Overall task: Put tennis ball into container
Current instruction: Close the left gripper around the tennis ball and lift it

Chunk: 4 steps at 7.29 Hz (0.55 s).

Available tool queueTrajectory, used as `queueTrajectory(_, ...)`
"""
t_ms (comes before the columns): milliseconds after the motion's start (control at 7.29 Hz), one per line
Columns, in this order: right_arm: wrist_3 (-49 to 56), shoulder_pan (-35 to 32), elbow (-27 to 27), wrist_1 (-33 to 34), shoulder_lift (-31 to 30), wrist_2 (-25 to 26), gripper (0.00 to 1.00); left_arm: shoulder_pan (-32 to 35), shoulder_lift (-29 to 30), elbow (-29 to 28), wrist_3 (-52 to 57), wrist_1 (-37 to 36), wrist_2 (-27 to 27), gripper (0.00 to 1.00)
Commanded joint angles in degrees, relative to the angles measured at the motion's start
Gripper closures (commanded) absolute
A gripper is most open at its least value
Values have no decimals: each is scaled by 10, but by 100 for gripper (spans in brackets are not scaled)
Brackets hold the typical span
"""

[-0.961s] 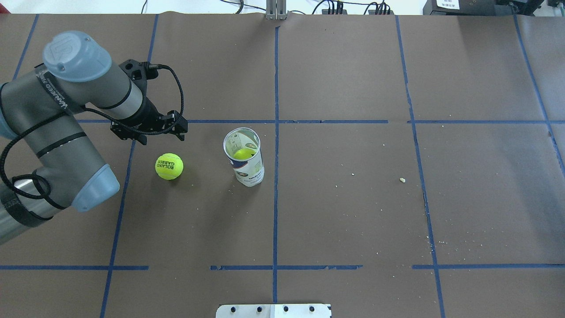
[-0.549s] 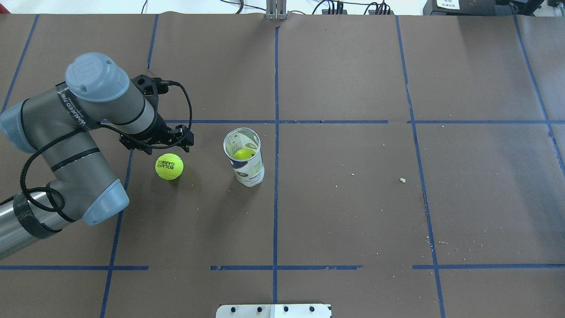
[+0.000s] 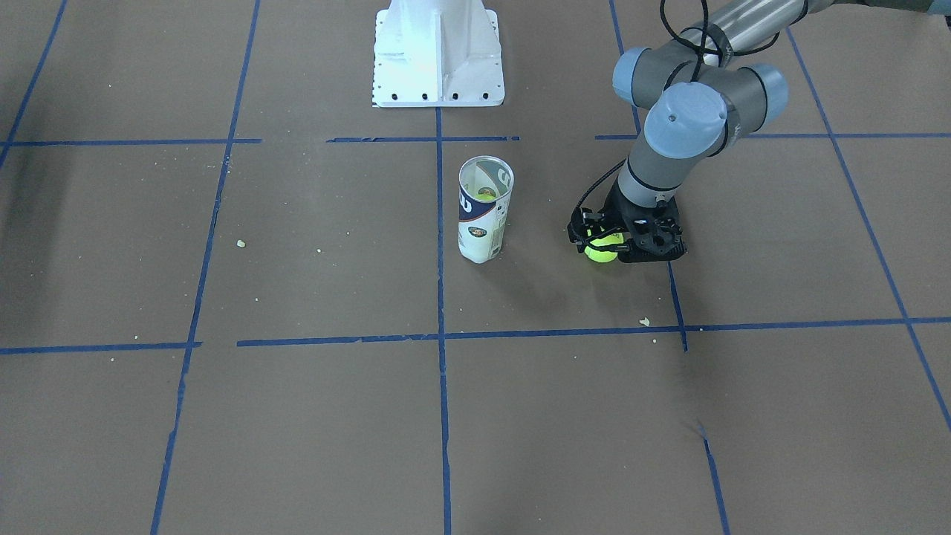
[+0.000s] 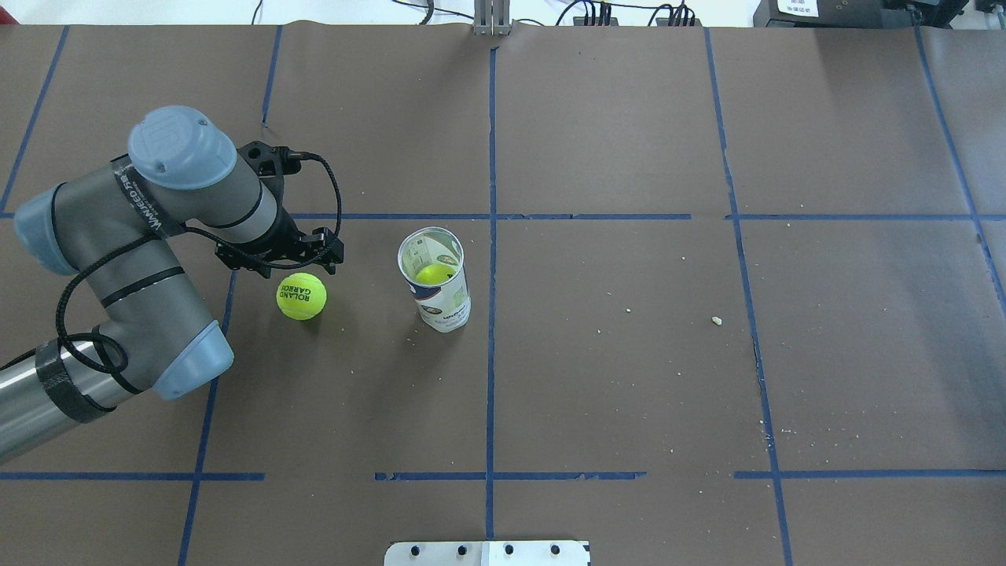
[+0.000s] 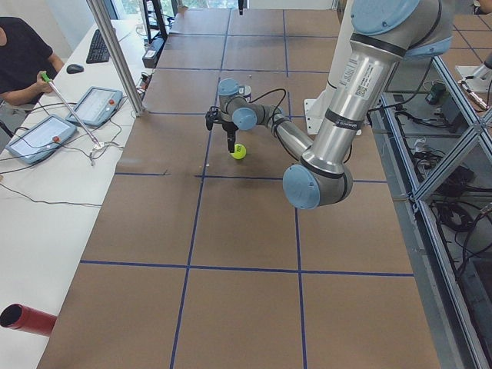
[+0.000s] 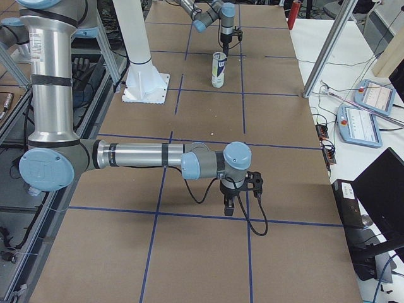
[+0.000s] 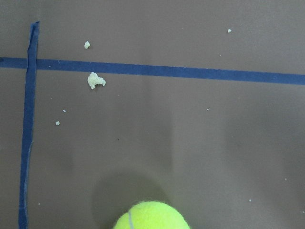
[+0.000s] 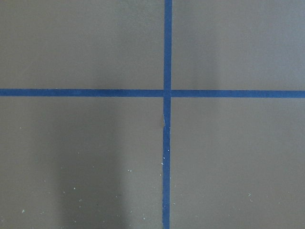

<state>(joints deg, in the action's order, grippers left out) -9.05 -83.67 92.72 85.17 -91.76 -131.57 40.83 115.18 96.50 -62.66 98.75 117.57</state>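
— On the brown paper surface [image 4: 629, 393], which way does the tennis ball [image 4: 301, 296] lie from the left hand [image 4: 281, 258]?
— Just beside it, on the robot's own side and a touch toward the container [image 4: 435, 279]. The wrist camera catches only the ball's top at its lower edge, so I judge the hand is not centred over it.
— Is the hand open?
— Yes, though the wrist housing and cable hide the fingers from above.
— And the right hand [image 6: 230, 203]?
— Well apart, higher over bare paper. I cannot tell its state. The left arm is plainly the nearer.
— How will things handle?
— The ball is round, fuzzy felt; it should give a little and may roll if nudged. The container is a white, printed tube, upright, mouth up, with another yellow ball [image 4: 431, 274] at its bottom. It probably tips easily.
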Motion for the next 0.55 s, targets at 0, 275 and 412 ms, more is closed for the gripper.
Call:
queueTrajectory(0, 0, 0, 0, 0, 0, 0, 0, -7, -6, -3, 0, 6, 0, 0)
queueTrajectory(275, 0, 0, 0, 0, 0, 0, 0, -22, -9, -4, -4, 6, 0, 0)
queueTrajectory(412, 0, 0, 0, 0, 0, 0, 0, -24, -9, -4, -4, 6, 2, 0)
